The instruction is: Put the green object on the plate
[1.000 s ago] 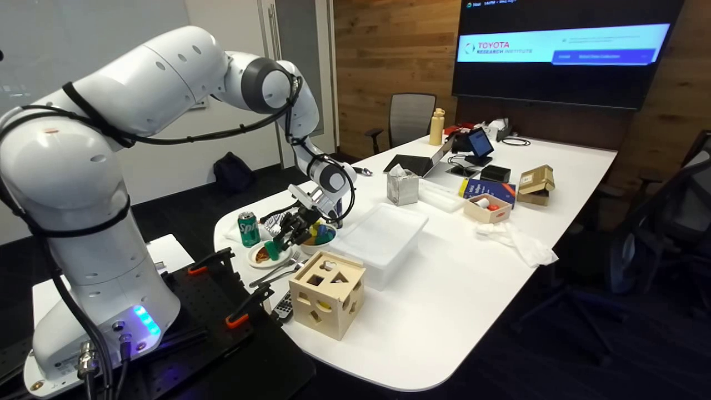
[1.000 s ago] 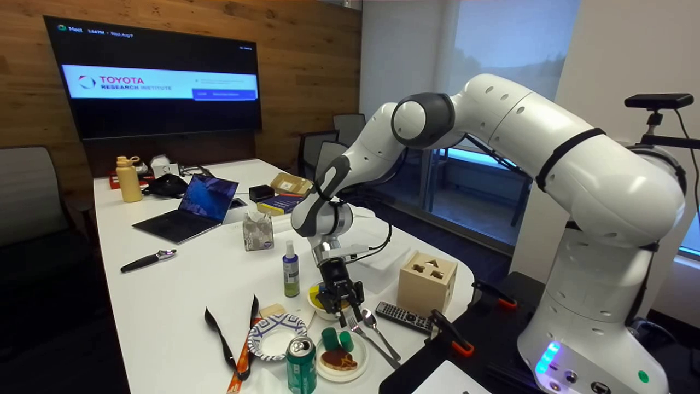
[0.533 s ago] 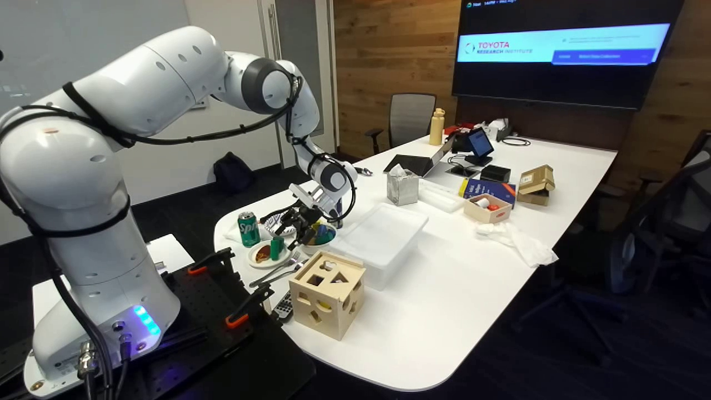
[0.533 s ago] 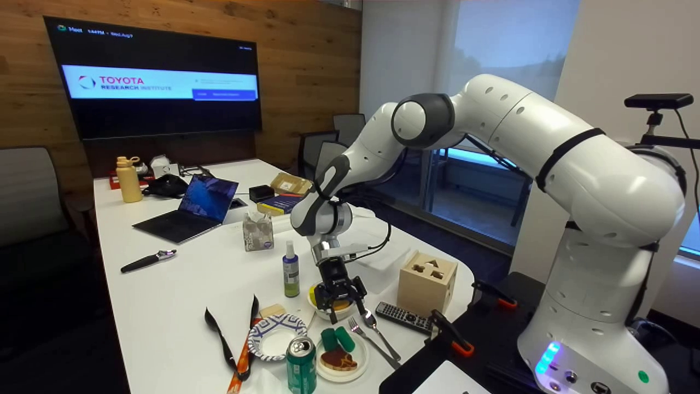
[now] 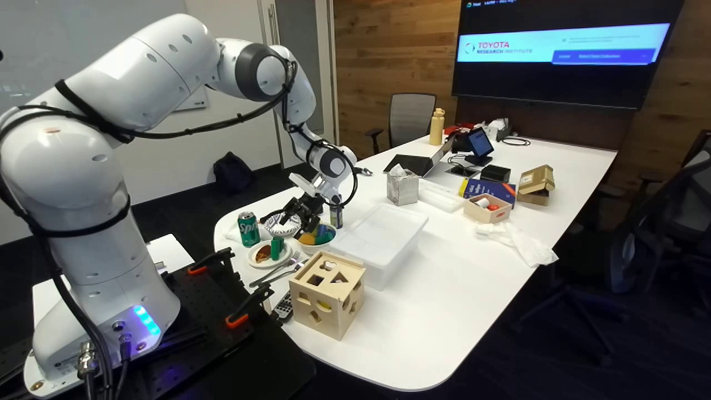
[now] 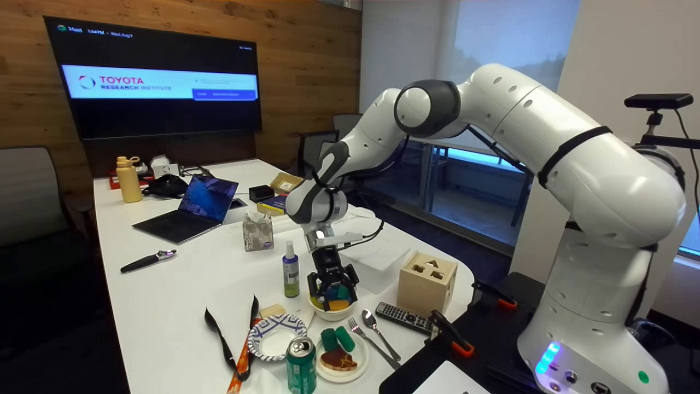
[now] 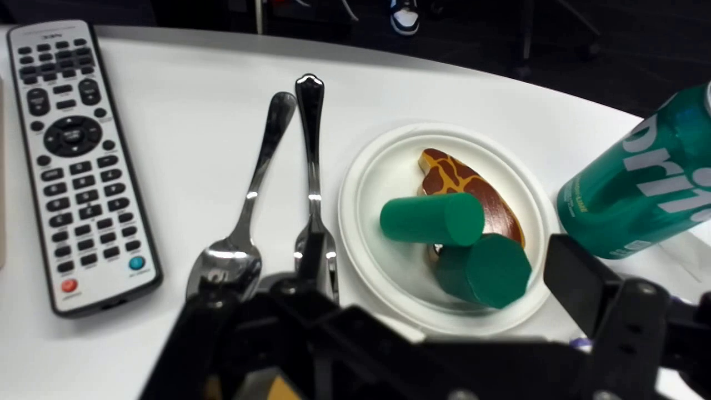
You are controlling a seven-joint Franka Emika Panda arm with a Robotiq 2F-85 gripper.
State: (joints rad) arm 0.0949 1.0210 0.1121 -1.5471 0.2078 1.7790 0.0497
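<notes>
Gripper (image 7: 441,258), black two-finger, has pulled away, jaws wide apart, nothing held.
Smooth green cylinder (image 7: 430,219) sits tilted on round white plate (image 7: 383,175) beside darker green octagonal block (image 7: 484,273); same pose as half a second back, so looks settled. Placement likely done; only retreat left.

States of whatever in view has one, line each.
Gripper: open, holding nothing.
Plate: loaded.
Green cylinder: on the plate, tilted.
Faceted green block: on the plate.
Drinks can: upright.
Bowl: holding coloured pieces.
Laptop: open, lit.
Wall screen: on.
Spray bottle: upright.
Yellow bottle: upright, capped.
Tissue box: open, tissue showing.
Base lights: lit blue.
</notes>
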